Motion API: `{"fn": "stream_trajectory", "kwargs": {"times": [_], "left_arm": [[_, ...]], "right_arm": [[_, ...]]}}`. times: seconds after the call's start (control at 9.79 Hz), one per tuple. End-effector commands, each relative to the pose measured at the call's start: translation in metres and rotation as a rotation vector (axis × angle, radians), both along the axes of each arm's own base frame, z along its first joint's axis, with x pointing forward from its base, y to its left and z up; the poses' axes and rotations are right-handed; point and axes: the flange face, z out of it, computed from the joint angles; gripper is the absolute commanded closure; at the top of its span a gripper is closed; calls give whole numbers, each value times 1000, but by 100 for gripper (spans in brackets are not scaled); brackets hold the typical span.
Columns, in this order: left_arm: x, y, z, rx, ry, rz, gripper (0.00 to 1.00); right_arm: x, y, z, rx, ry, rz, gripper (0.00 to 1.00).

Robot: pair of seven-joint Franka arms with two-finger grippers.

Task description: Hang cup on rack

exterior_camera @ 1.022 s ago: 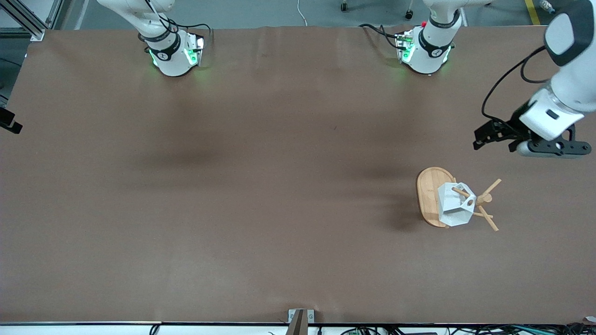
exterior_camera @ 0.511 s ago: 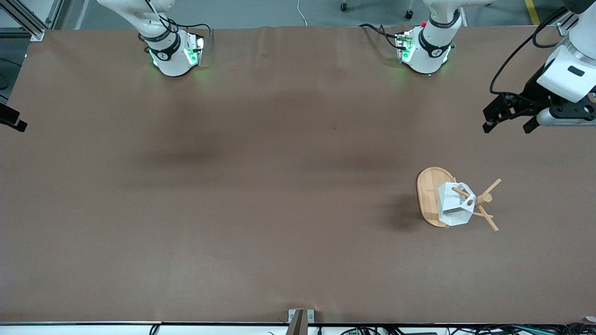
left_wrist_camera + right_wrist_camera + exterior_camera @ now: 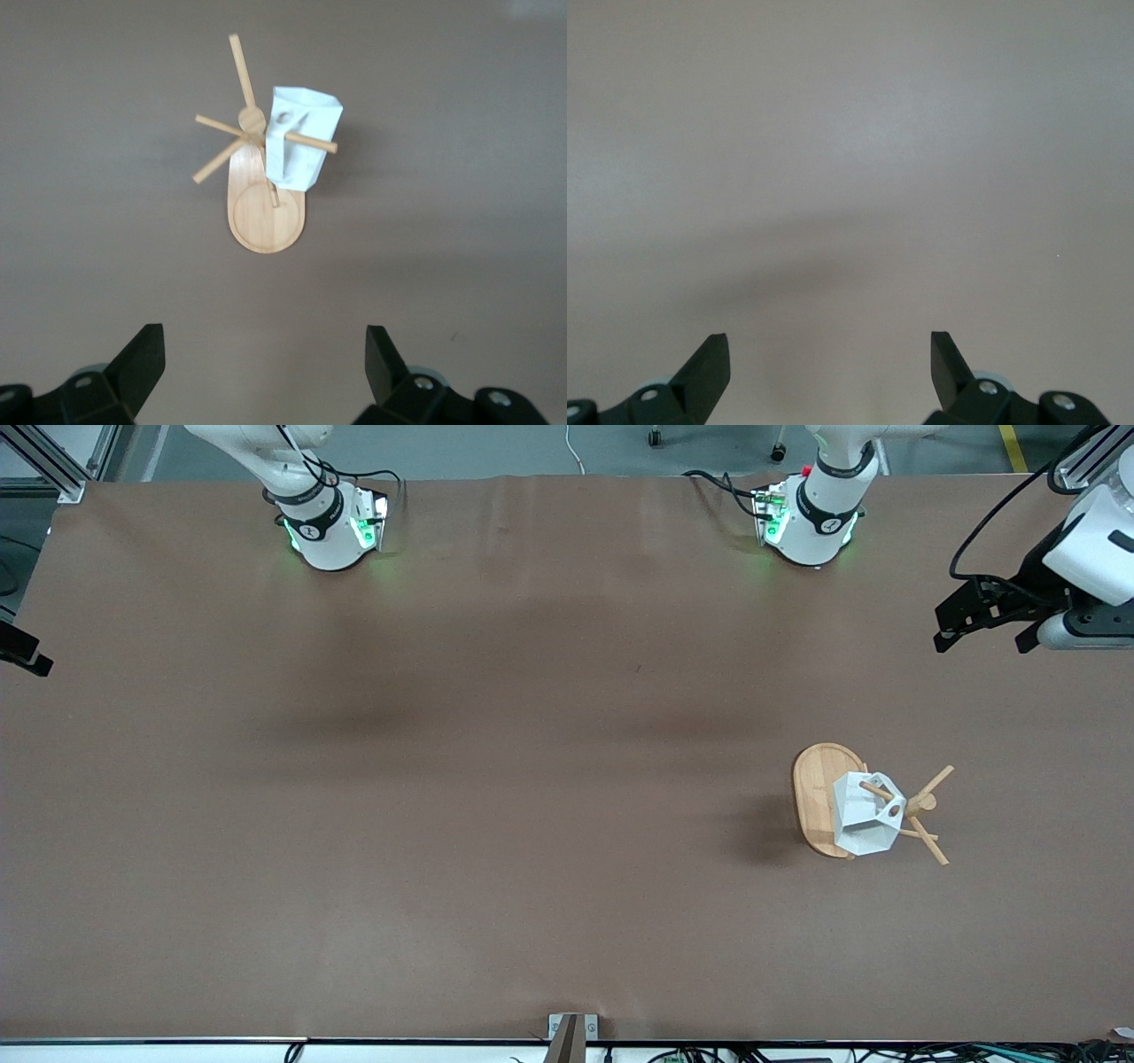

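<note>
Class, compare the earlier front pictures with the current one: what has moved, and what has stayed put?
The left gripper, open and empty, drew up and away from the bamboo mug rack toward its end of the table. The faceted white cup stayed hanging on a peg; the right gripper stayed open.

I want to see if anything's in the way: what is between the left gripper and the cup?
Only bare brown table, in both the front and left wrist views. The left gripper hangs open, apart from the cup on the rack.

Left tool (image 3: pixel 985 631), jaws apart and empty, now higher, farther from the rack (image 3: pixel 819 799).
</note>
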Motion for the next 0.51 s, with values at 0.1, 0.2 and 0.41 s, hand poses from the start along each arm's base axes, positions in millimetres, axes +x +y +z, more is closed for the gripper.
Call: {"fn": "stream_trajectory", "kwargs": {"times": [0.1, 0.2, 0.41], "left_arm": [[-5, -11, -6, 36, 94, -5, 0], [-7, -11, -6, 37, 99, -5, 0], [-7, -12, -7, 29, 101, -1, 0]], "right_arm": [[-10, 2, 4, 17, -5, -15, 0], [-11, 1, 4, 15, -5, -15, 0], [-10, 1, 5, 14, -10, -15, 0]]}}
